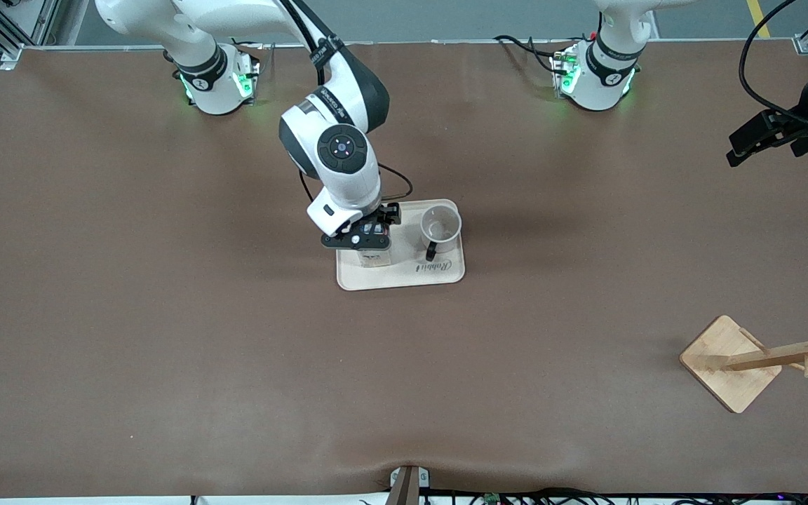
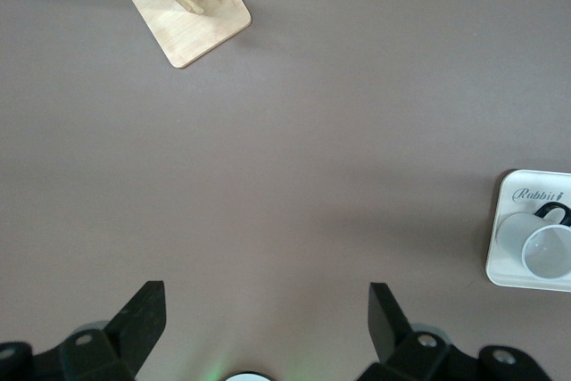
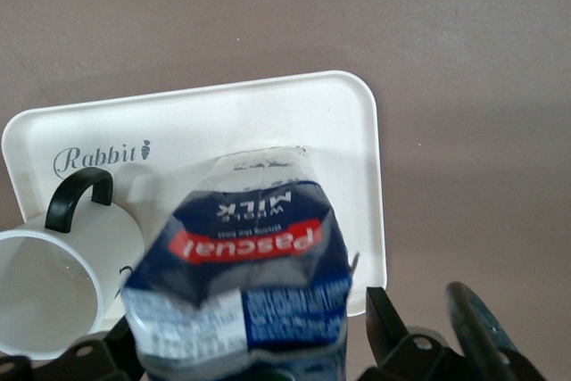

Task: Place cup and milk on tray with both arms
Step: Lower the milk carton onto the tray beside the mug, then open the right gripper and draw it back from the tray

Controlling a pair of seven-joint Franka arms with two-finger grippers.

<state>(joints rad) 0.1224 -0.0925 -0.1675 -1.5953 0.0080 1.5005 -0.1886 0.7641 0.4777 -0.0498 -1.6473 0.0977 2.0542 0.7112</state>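
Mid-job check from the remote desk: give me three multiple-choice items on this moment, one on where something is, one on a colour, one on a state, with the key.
1. Where does the cup stand?
A. on the wooden rack base
B. on the tray
C. on the bare table

2. What colour is the cup's handle?
A. black
B. red
C. green

3. How is the left gripper?
A. shut on the milk
B. shut on the cup
C. open, holding nothing

Key: 1 B, the cup sits on the tray beside the milk. 2 A, a black handle shows in both wrist views. 3 C, its fingers stand wide apart over bare table.
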